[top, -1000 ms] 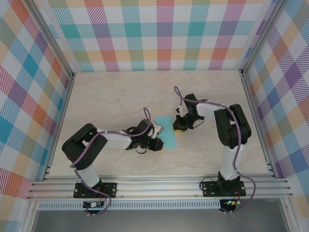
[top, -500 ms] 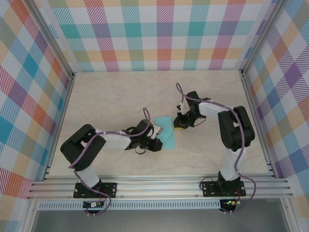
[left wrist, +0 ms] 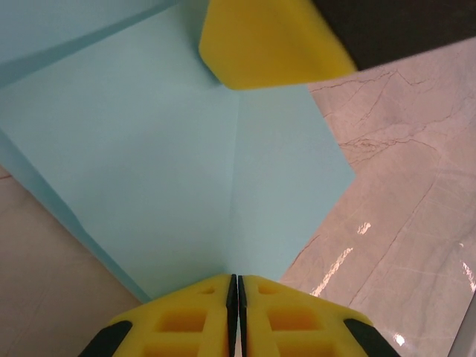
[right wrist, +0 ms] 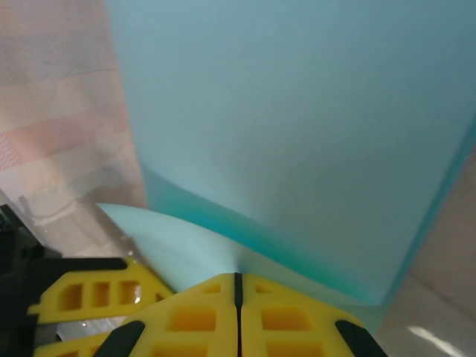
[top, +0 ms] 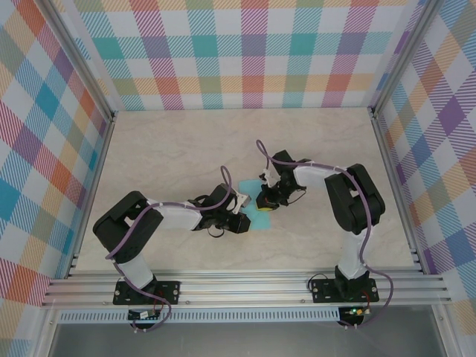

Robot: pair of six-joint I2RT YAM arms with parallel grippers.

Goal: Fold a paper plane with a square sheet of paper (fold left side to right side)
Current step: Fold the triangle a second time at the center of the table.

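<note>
Paper [left wrist: 186, 163] sits pinched by closed right fingers [right wrist: 193, 316].

A pale, marble-veined tabletop [top: 171, 149] spreads across the middle of the top view. Plaid walls [top: 245, 52] in pastel checks enclose it at the upper, left and right edges. A ribbed aluminium rail [top: 245, 286] crosses the bottom.

Right end effector [right wrist: 238, 286] closed against square sheet of paper [right wrist: 297, 126]; table [right wrist: 52, 89] at left.
</note>
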